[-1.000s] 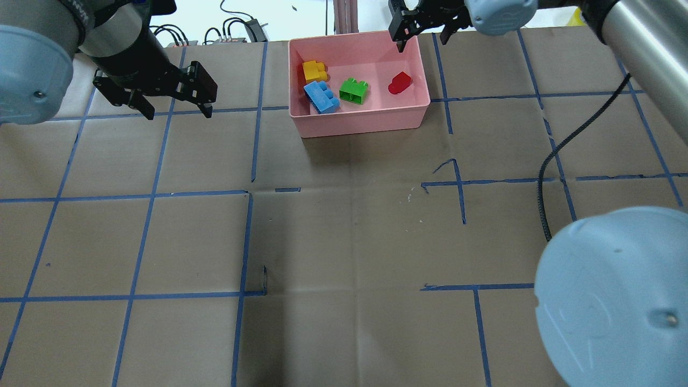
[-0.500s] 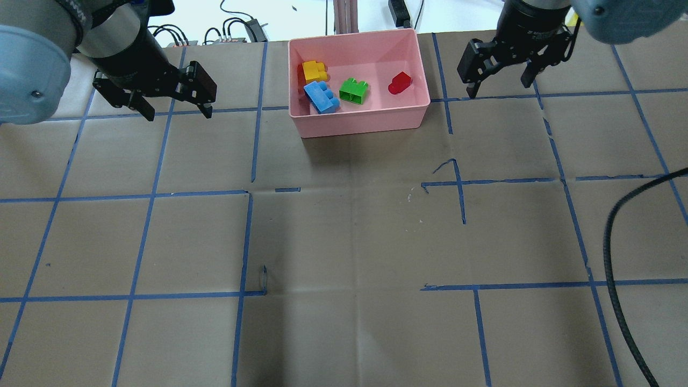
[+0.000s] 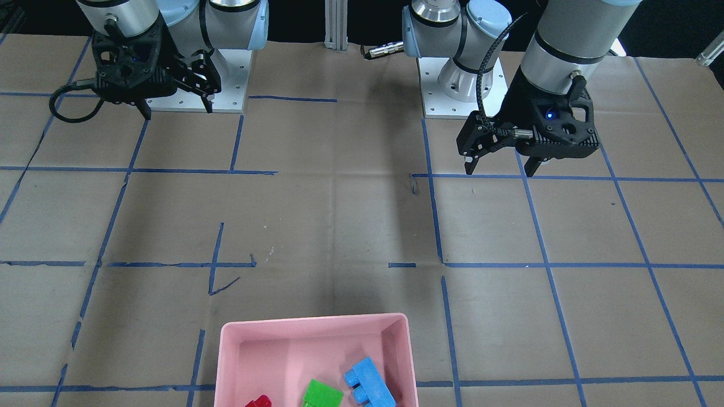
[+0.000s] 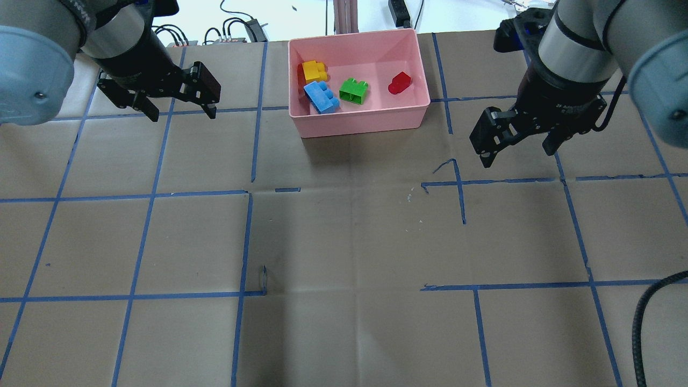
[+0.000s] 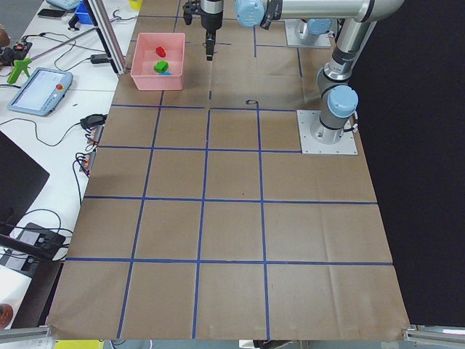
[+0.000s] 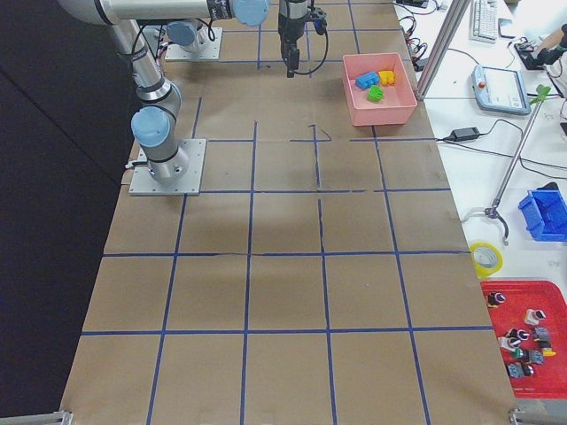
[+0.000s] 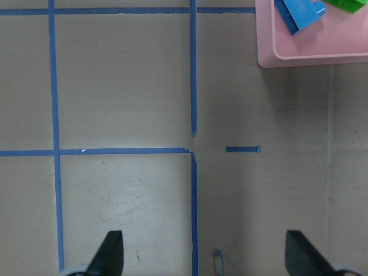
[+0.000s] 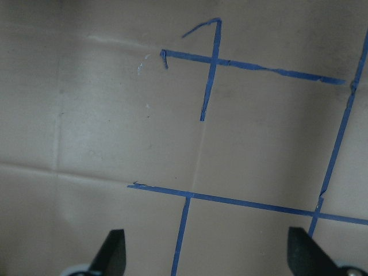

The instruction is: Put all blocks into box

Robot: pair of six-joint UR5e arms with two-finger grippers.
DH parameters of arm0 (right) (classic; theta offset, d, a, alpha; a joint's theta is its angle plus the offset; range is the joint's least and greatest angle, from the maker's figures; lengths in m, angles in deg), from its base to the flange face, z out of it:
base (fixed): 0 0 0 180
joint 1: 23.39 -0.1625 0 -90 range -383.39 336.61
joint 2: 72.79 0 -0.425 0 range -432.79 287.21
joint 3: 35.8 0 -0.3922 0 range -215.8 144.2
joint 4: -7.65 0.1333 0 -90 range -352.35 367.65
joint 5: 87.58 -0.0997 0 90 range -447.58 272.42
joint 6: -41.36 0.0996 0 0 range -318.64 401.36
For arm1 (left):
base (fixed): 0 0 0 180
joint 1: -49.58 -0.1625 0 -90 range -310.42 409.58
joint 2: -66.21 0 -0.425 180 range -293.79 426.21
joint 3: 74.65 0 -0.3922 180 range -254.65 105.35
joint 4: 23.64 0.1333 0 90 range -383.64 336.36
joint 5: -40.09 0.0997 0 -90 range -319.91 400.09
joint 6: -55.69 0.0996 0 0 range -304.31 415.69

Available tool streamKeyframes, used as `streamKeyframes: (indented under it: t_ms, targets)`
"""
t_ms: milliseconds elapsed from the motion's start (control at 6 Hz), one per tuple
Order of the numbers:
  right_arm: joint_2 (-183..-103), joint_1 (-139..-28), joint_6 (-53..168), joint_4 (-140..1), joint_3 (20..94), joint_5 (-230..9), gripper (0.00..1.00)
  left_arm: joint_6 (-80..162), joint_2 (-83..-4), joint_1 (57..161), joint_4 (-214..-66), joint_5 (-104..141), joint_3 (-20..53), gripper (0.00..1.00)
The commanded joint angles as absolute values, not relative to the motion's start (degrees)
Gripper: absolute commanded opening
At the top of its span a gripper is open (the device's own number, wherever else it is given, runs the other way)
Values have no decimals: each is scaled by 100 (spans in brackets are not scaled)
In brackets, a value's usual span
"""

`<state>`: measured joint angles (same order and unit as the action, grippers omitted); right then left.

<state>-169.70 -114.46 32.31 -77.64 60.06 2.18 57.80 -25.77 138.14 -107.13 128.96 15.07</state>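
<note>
The pink box [image 4: 359, 122] stands at the table's far middle. In it lie the yellow block [image 4: 314, 70], the light blue block [image 4: 321, 97], the green block [image 4: 353, 91] and the red block [image 4: 400, 83]. My left gripper [image 4: 183, 115] is open and empty, hovering left of the box. My right gripper [image 4: 518, 156] is open and empty, to the right of the box and nearer me. The left wrist view shows the box's corner [image 7: 299, 57] with the blue block [image 7: 302, 12]. The front view shows the box [image 3: 271, 330]; the yellow block is cut off there.
Brown paper with a blue tape grid covers the table. A black cable [image 4: 642, 328] hangs at the near right. A metal post [image 4: 341, 16] and cables stand beyond the far edge behind the box.
My right gripper has moved from above the box's far right corner out to the right and toward me, staying open and empty. The left gripper has barely moved. The blocks lie unchanged.
</note>
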Motion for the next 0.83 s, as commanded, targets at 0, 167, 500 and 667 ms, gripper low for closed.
streamKeyframes:
  t_ms: [0, 167, 500, 667]
  targets:
    - [-17079, -11567, 3518, -7787, 6158, 147, 99, 5780, -2599, 13817, -10713, 12903, 1500, 99]
    - [-17018, -11567, 3660, -7787, 6149, 146, 99, 5780, -2599, 13817, -10713, 12903, 1500, 99]
    - [-16903, -11567, 3644, -7796, 6105, 146, 99, 5780, -2617, 13817, -10704, 12886, 1500, 99]
    - [-16877, -11567, 3644, -7787, 6114, 198, 100, 5780, -2617, 13817, -10704, 12886, 1500, 99]
